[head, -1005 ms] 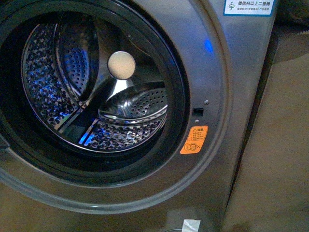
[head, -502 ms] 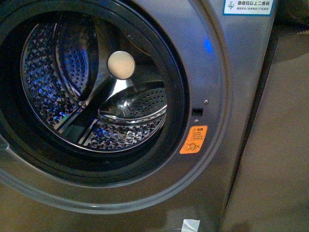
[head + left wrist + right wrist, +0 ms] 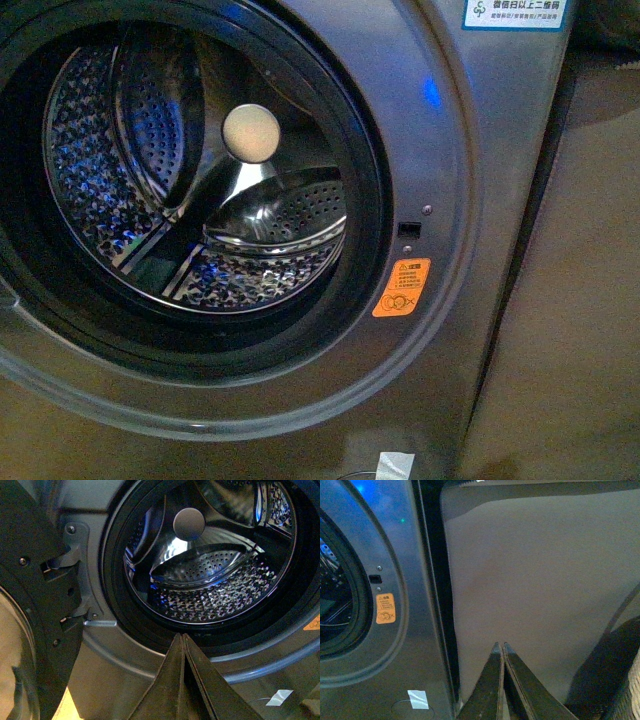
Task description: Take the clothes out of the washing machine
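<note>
The grey washing machine (image 3: 440,180) fills the front view, its round porthole open onto the perforated steel drum (image 3: 270,270). No clothes show in the drum or anywhere else. The orange sticker (image 3: 401,288) and white tape patch (image 3: 395,465) sit on its front. My left gripper (image 3: 181,637) is shut and empty, just below the porthole rim, pointing at the drum (image 3: 215,595). My right gripper (image 3: 499,646) is shut and empty, in front of a plain beige panel (image 3: 540,580) to the right of the machine (image 3: 385,545). Neither gripper shows in the front view.
The open door (image 3: 35,610) hangs at the machine's left in the left wrist view. A dark gap (image 3: 432,580) separates the machine from the beige panel. A woven basket edge (image 3: 630,695) shows at the corner of the right wrist view.
The front view is almost unchanged; only the blue reflections inside the drum have shifted slightly.
</note>
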Controlling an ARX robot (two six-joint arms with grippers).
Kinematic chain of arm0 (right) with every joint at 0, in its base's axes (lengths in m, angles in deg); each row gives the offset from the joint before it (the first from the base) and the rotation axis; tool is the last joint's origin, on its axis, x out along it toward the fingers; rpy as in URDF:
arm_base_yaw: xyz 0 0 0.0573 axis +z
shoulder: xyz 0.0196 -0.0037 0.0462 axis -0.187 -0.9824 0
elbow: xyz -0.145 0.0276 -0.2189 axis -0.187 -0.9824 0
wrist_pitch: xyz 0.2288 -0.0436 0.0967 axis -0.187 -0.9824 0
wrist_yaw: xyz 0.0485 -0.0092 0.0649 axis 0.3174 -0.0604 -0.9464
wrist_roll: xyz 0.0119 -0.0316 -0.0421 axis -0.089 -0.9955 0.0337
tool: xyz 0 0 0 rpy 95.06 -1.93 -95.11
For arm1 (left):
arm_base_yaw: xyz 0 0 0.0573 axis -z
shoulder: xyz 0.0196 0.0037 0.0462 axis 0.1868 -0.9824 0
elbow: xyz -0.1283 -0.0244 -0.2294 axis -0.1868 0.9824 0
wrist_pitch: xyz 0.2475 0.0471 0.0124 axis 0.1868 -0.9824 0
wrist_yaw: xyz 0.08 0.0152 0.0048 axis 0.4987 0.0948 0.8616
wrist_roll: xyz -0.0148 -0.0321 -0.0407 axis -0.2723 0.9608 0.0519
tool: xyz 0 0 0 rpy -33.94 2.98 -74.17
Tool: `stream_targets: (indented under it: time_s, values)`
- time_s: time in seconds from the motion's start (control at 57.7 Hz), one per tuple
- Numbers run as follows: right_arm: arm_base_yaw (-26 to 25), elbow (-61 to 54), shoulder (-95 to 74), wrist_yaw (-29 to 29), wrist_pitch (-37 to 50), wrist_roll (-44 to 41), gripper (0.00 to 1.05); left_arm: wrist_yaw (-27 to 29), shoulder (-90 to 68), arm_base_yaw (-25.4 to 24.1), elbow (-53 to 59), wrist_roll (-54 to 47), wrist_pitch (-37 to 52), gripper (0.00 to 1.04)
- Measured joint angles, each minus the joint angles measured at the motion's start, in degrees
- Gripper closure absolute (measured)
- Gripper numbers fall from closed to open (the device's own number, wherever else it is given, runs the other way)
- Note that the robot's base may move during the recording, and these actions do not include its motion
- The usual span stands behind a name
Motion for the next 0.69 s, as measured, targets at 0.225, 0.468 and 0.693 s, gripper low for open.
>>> stream_targets:
  time_s: [0.225, 0.468, 0.693]
  values:
    - [0.0, 0.0, 0.0, 0.0, 0.0, 0.0, 1.02, 0.0, 4.3, 0.0, 2.4, 0.0, -2.0, 1.01]
    - [0.0, 0.0, 0.0, 0.0, 0.0, 0.0, 1.02, 0.0, 8.3, 0.0, 3.9, 0.0, -4.4, 1.01]
    - [0.0, 0.0, 0.0, 0.0, 0.0, 0.0, 1.02, 0.0, 11.8, 0.0, 5.4, 0.0, -5.3, 1.01]
